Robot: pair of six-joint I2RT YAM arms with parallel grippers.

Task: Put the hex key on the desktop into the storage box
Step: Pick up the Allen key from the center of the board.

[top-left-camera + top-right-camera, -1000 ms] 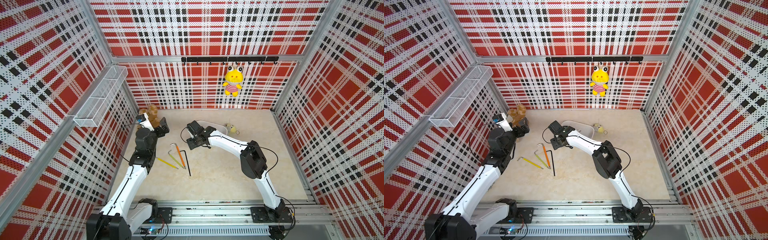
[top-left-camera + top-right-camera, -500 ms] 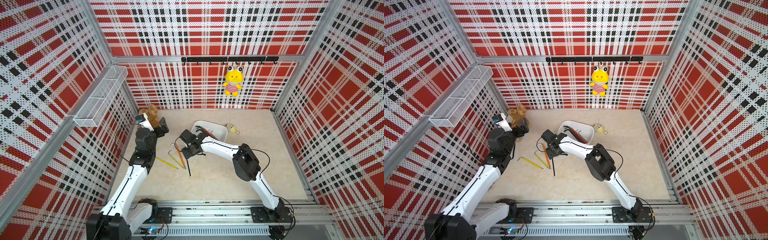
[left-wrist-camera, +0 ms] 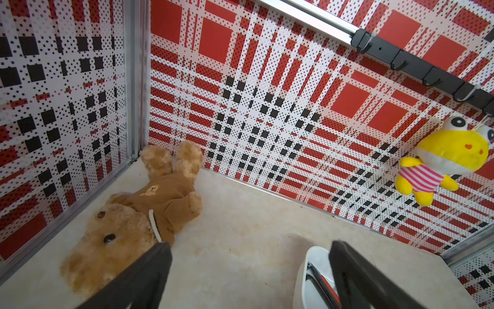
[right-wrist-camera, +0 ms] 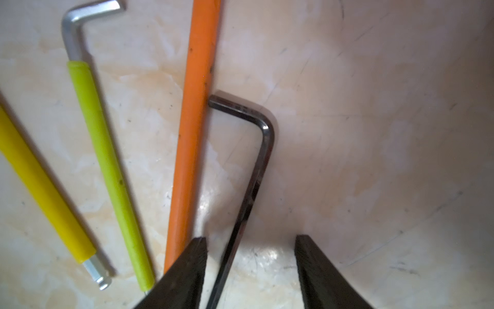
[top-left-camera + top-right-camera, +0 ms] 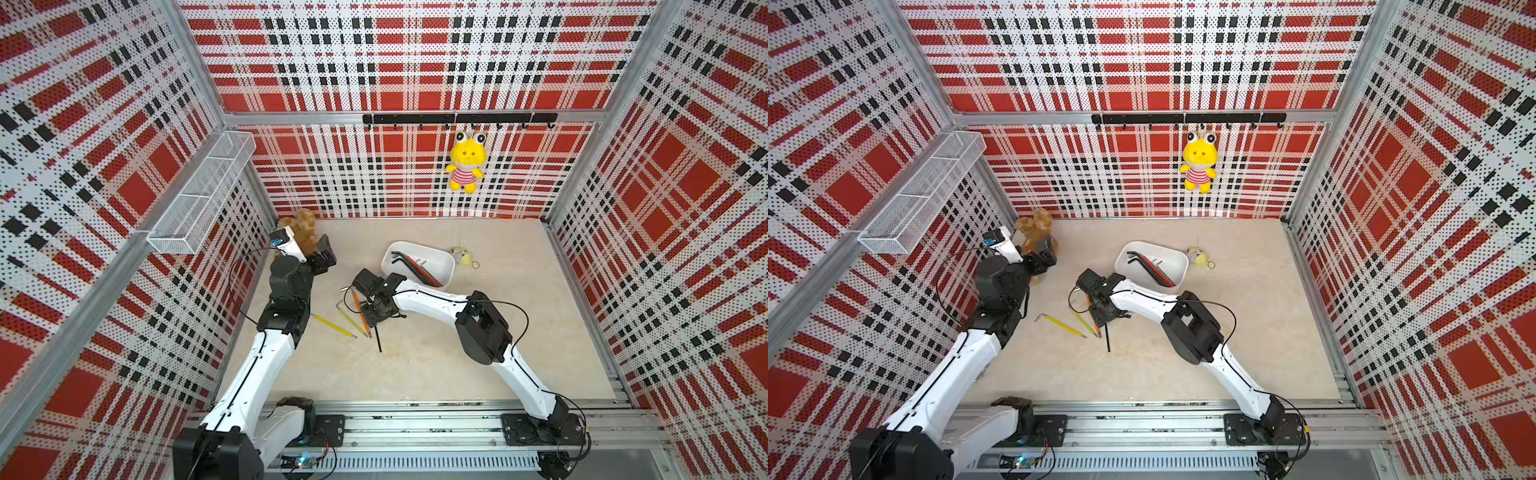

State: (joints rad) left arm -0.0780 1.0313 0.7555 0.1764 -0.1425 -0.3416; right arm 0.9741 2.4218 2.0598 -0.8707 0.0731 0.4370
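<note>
On the beige desktop [image 5: 415,357] lie several hex keys side by side: a black one [image 4: 263,149], an orange-sleeved one [image 4: 192,128], a lime-green one [image 4: 107,160] and a yellow one [image 4: 40,182]. My right gripper [image 4: 251,238] is low over them and open. The black key's shaft runs between its fingers, close to one finger [image 4: 187,267] and not pinched. In both top views the black key [image 5: 378,338] [image 5: 1108,338] sticks out from under the right gripper [image 5: 376,313]. The white storage box [image 5: 440,259] behind it holds black and red keys. My left gripper [image 3: 250,244] is open and empty.
A brown teddy bear [image 5: 305,228] lies in the back left corner beside the left gripper [image 5: 326,251]. A small yellow keychain toy [image 5: 464,257] sits right of the box. A wire basket [image 5: 203,195] hangs on the left wall and a yellow frog plush [image 5: 466,166] on the back wall.
My right arm swung from over the storage box forward and left, down onto the keys on the desktop. Its jaws have narrowed slightly. The left arm has not moved.
</note>
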